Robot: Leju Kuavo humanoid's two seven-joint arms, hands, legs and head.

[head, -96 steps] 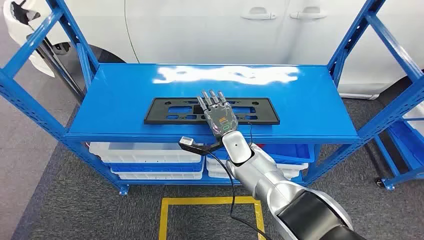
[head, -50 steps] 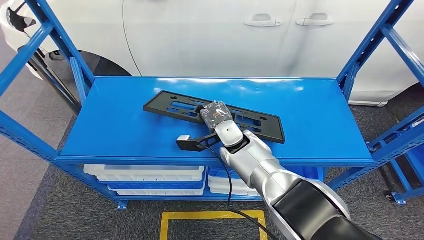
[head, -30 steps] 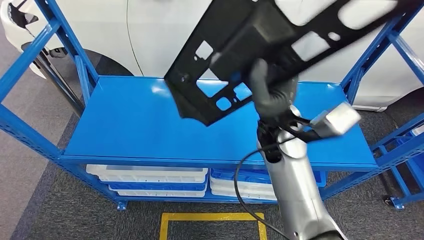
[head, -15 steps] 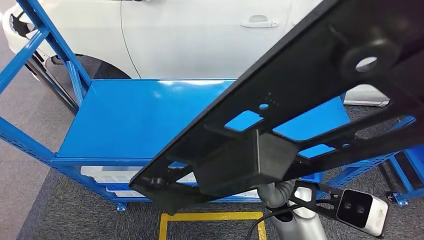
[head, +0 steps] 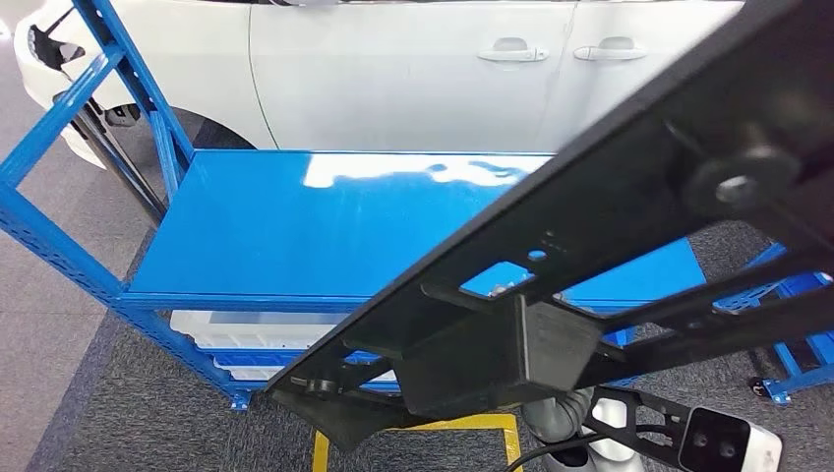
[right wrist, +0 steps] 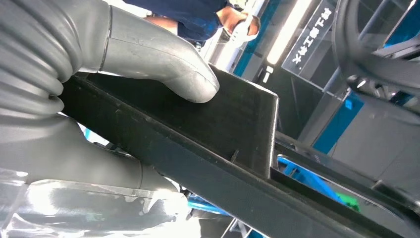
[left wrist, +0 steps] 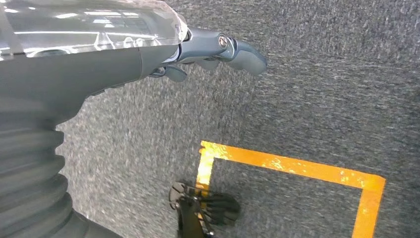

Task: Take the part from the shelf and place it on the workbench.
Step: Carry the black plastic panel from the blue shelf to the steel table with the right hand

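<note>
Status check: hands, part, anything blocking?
Right robot hand gripping black part, lifted off blue shelf. Left robot hand empty, hanging over floor. Part blocks head view.

The right hand [right wrist: 124, 64] gripped the black part [head: 610, 256], its thick grey thumb pressed flat on one face of the panel while the rest of the hand lay against the opposite face. The right arm was raised close before the head camera, so that the panel hid most of it; in the head view only a grey stretch of wrist [head: 565, 418] showed beneath. The left hand [left wrist: 148, 54] hung low at the robot's side, holding nothing, its dark fingers [left wrist: 233, 47] loosely extended and slightly bent.
</note>
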